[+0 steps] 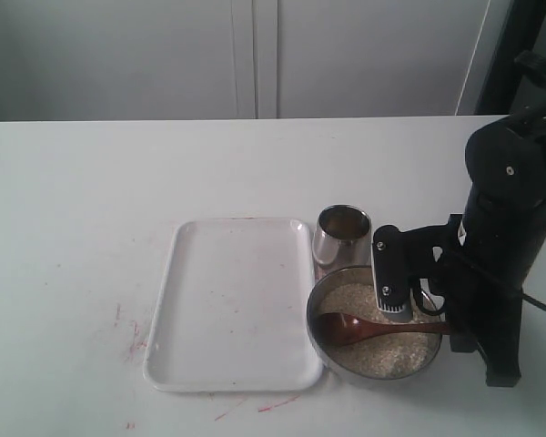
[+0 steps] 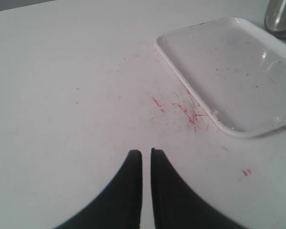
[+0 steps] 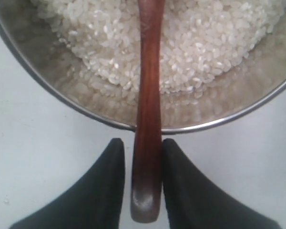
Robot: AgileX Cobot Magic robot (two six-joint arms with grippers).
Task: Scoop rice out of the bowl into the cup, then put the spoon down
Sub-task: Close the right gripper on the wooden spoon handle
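The steel bowl [image 1: 315, 309] of off-white rice [image 1: 387, 353] stands at the front right, and the small steel cup [image 1: 342, 233] touches its far side. The brown wooden spoon [image 1: 346, 328] lies with its head on the rice and its handle over the bowl's right rim. My right gripper [image 3: 144, 143] straddles the handle end [image 3: 148, 191] just outside the bowl rim [image 3: 47, 87]. One finger touches the wood and a thin gap shows at the other. The rice [image 3: 200, 43] shows only in the upper part of the right wrist view. My left gripper [image 2: 146, 151] is slightly open and empty over bare table.
A white empty tray [image 1: 232, 305] lies left of the bowl and cup; it is also the tray [image 2: 229, 67] in the left wrist view, with the cup [image 2: 280, 14] at its far corner. Red marks stain the table [image 2: 181, 107] near the tray. The black right arm [image 1: 510, 228] stands right of the bowl.
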